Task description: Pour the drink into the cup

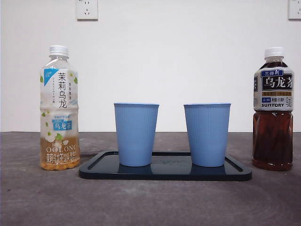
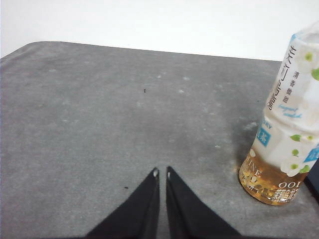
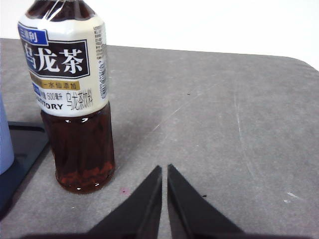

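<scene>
Two blue ribbed cups, one on the left (image 1: 136, 134) and one on the right (image 1: 207, 134), stand upright on a dark tray (image 1: 164, 173). A pale jasmine oolong bottle (image 1: 59, 108) with a white cap stands left of the tray. It also shows in the left wrist view (image 2: 284, 134). A dark oolong tea bottle (image 1: 273, 109) with a white cap stands right of the tray and shows in the right wrist view (image 3: 72, 94). My left gripper (image 2: 161, 173) is shut and empty beside the pale bottle. My right gripper (image 3: 164, 169) is shut and empty beside the dark bottle. Neither gripper shows in the front view.
The grey table (image 1: 150, 207) runs to a white wall with two sockets (image 1: 87, 9). A corner of the tray (image 3: 25, 139) and the edge of a blue cup (image 3: 4, 139) show in the right wrist view.
</scene>
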